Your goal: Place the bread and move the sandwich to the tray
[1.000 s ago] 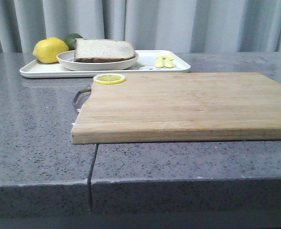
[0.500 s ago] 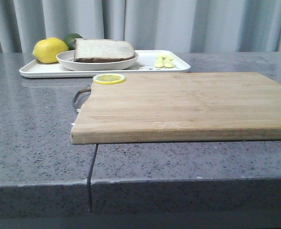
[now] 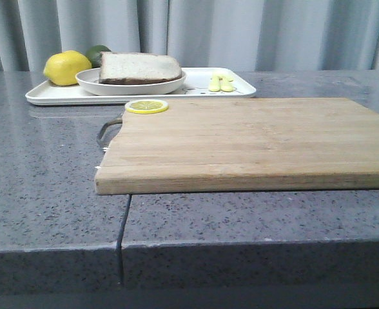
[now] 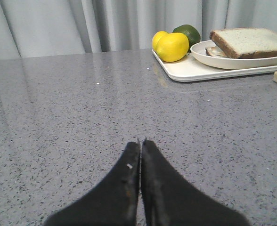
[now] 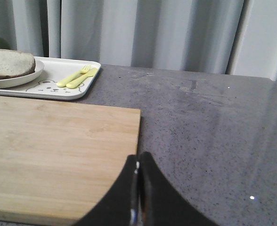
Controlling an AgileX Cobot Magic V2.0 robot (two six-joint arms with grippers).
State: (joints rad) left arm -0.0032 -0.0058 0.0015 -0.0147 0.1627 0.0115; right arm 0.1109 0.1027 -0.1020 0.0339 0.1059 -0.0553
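Observation:
The sandwich (image 3: 140, 67) lies in a round white plate (image 3: 131, 87) on the white tray (image 3: 54, 96) at the table's far left. Its top layer is the thick pale bread (image 4: 249, 41) with a brown crust, and a thinner layer peeks out beneath it. Neither gripper shows in the front view. My left gripper (image 4: 141, 143) is shut and empty, low over bare grey tabletop, well short of the tray (image 4: 195, 73). My right gripper (image 5: 138, 157) is also shut and empty, above the right edge of the wooden cutting board (image 5: 58, 150), far from the sandwich (image 5: 9, 63).
A lemon (image 3: 66, 67) and a lime (image 3: 98, 51) sit on the tray's left end, yellow cutlery (image 3: 221, 83) on its right end. The large cutting board (image 3: 254, 138) fills the table's middle and right, with a lemon slice (image 3: 147, 106) on its far left corner. Grey curtains hang behind.

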